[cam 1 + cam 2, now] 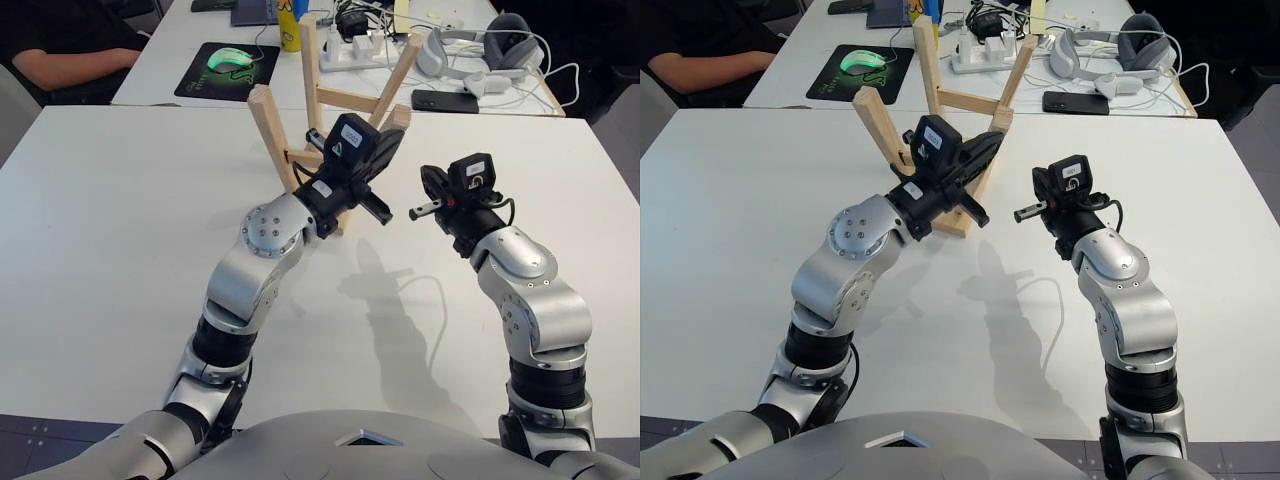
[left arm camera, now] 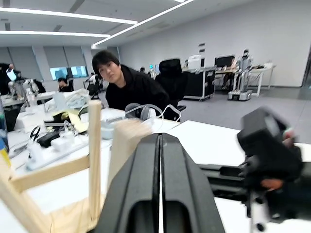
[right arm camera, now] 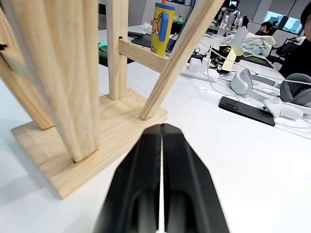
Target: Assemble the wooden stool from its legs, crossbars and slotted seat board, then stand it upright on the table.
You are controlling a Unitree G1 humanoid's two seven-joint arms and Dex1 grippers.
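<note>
White table (image 1: 120, 220) runs across most of my head view, and the stool (image 1: 345, 100) sits at upper centre of the frame. It is upside down, with the seat board (image 3: 63, 160) flat on the table and the legs (image 3: 73, 73) pointing up, joined by a crossbar (image 3: 138, 54). From here the parts look fully joined, so I judge the assembly done. The step in hand is the flip onto its feet. My left gripper (image 1: 380, 210) is just beside the near legs at frame centre. Its wrist view shows the fingers pressed together with nothing between them, and I cannot tell whether it touches the wood. My right gripper (image 1: 418, 211) is a little to the right of it, tip pointing past the seat board's right side. It is likewise closed and empty, and apart from the stool. Next I would need to open one or both, take firm hold of a leg or the crossbar, lift the seat off the table and turn the stool over. The splayed legs may slip in a narrow grip, so a two-handed hold seems wiser.
</note>
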